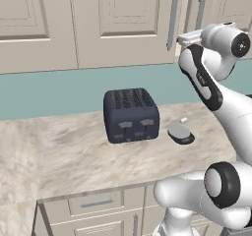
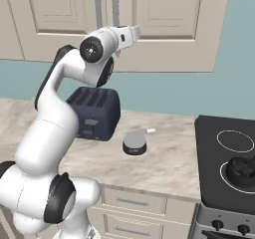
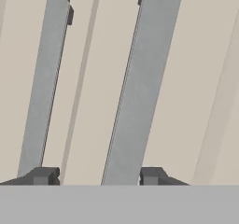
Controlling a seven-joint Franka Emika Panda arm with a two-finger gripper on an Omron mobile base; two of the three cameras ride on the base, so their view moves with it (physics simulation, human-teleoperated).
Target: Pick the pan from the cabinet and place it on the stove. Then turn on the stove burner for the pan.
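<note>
The cabinet (image 1: 123,23) is a beige wall unit and its right door is slightly ajar; the pan is hidden. In the hand view, two long grey bar handles run up the doors. The right handle (image 3: 135,78) lies between the fingertips of my gripper (image 3: 98,175), close to the right fingertip (image 3: 151,175). The jaws stand apart and grip nothing. My hand (image 1: 187,37) (image 2: 127,34) is raised against the door fronts next to the handle (image 1: 173,18). The stove (image 2: 211,153), black glass with white burner rings (image 2: 235,141), sits at the right, with knobs (image 2: 217,225) along its front.
A dark blue toaster (image 1: 131,114) (image 2: 94,113) stands on the marble counter (image 1: 74,156). A small grey round object (image 1: 181,133) (image 2: 134,144) lies beside it. A black kettle (image 2: 243,171) sits on the stove's near ring. Drawer fronts (image 1: 96,203) run below the counter.
</note>
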